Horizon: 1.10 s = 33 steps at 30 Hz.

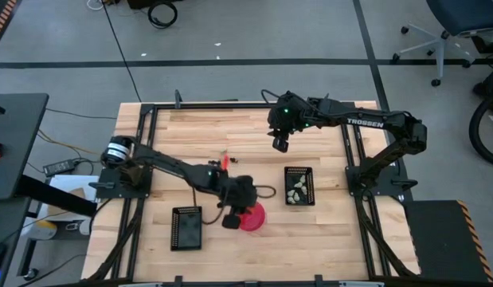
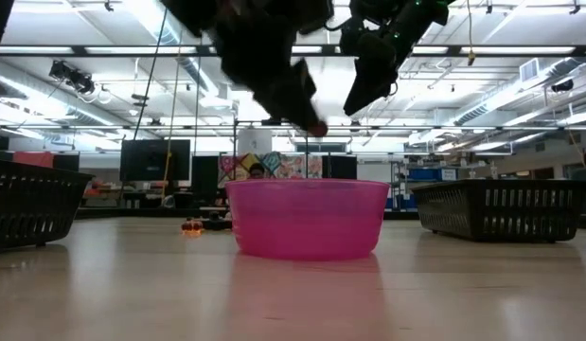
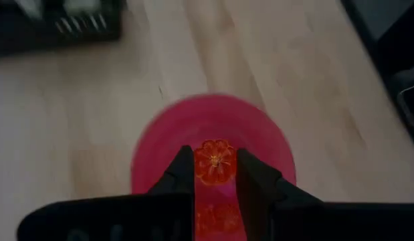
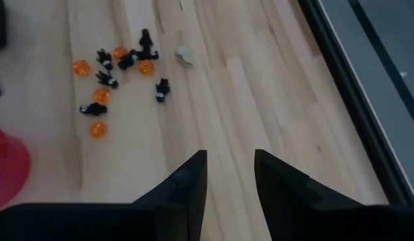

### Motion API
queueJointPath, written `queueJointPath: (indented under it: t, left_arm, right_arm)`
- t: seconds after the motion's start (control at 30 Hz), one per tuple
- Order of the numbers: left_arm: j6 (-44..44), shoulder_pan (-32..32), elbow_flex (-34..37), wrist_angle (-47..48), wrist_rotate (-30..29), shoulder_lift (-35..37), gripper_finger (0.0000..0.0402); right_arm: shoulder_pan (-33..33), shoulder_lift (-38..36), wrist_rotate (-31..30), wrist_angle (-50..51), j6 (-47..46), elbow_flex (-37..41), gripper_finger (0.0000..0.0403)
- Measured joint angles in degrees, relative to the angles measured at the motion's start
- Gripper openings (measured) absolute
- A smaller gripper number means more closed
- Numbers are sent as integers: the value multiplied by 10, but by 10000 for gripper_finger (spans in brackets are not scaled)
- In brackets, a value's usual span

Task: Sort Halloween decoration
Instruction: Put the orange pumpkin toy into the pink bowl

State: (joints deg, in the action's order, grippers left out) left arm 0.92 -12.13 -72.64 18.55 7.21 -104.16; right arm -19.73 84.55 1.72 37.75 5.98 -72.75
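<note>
My left gripper [image 3: 215, 175] hangs over the round pink bowl [image 1: 252, 217], shut on a tiny orange pumpkin-like piece [image 3: 215, 161]. In the low view this gripper [image 2: 311, 121] stands above the bowl [image 2: 307, 218]. A small heap of orange and black pieces [image 4: 120, 73], with one pale piece [image 4: 184, 55] beside it, lies on the table's middle [image 1: 224, 161]. My right gripper [image 1: 279, 143] waits open [image 4: 230, 171] above the bare wood toward the far side, right of that heap. My left gripper pinches the orange piece [image 3: 215, 161] between its two fingertips [image 3: 183, 167], one on each side of it. The fingers slant downward from above. The piece is lifted clear, right over the bowl's opening.
A black grid tray [image 1: 186, 227] lies left of the bowl, near the near edge. A second tray [image 1: 299, 185] on the right holds pale pieces. Both trays show as dark baskets [image 2: 506, 206] in the low view. A black frame [image 1: 354, 151] lines the table's sides.
</note>
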Motion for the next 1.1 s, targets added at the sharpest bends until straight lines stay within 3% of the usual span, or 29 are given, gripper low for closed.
queueJointPath:
  t: [0.33, 0.7, 1.1]
  left_arm:
    - [88, -7, -19, -12, -1, -58, 53]
    - [86, 14, -43, -14, -1, -108, 53]
    - [64, 45, -43, -47, -29, -109, 53]
  right_arm:
    - [1, 0, 14, 2, 15, 0, 129]
    - [1, 0, 29, 9, 17, 0, 129]
    - [1, 0, 29, 11, 17, 0, 129]
